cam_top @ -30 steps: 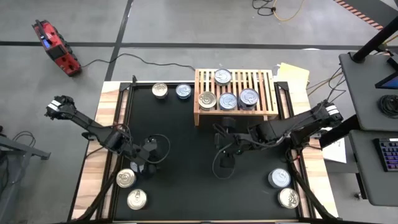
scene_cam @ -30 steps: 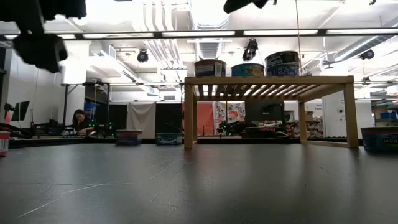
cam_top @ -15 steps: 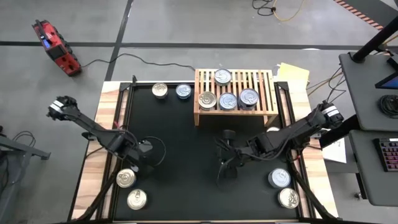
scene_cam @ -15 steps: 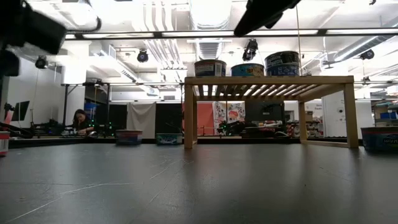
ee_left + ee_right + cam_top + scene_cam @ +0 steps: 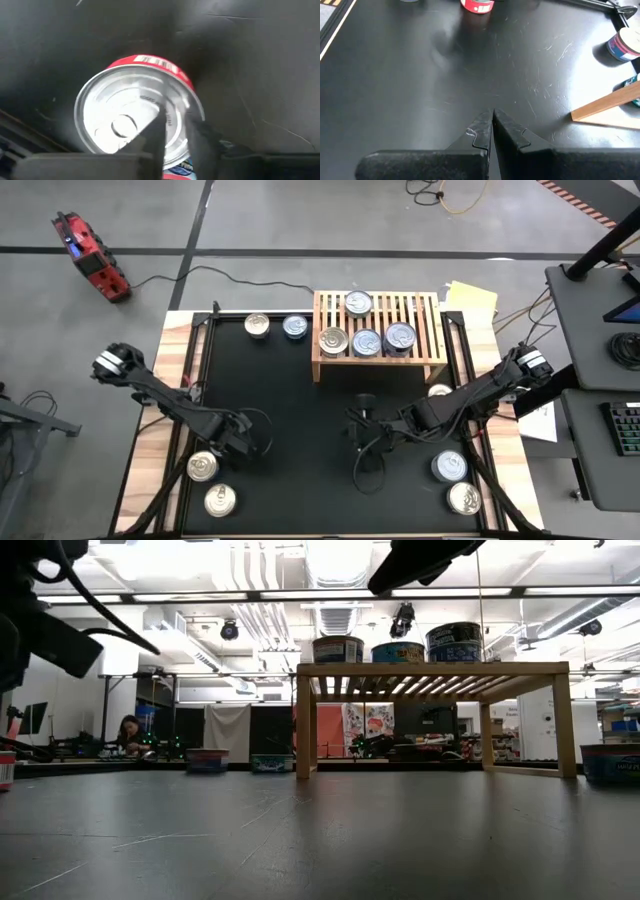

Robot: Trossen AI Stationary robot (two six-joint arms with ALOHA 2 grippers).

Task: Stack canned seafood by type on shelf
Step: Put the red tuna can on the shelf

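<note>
Red-labelled tin [image 5: 137, 117] sits near the bench's front-left corner; your left fingers [image 5: 175, 132] look nearly closed over its lid, grip uncertain; seat them squarely before lifting; right fingers [image 5: 492, 127] shut, empty.

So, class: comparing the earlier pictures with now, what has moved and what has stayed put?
The left tool swung toward the table's near edge, over the red-labelled tin, its fingers closing. The right tool shifted slightly and stayed shut. The shelf and every tin kept their places.
</note>
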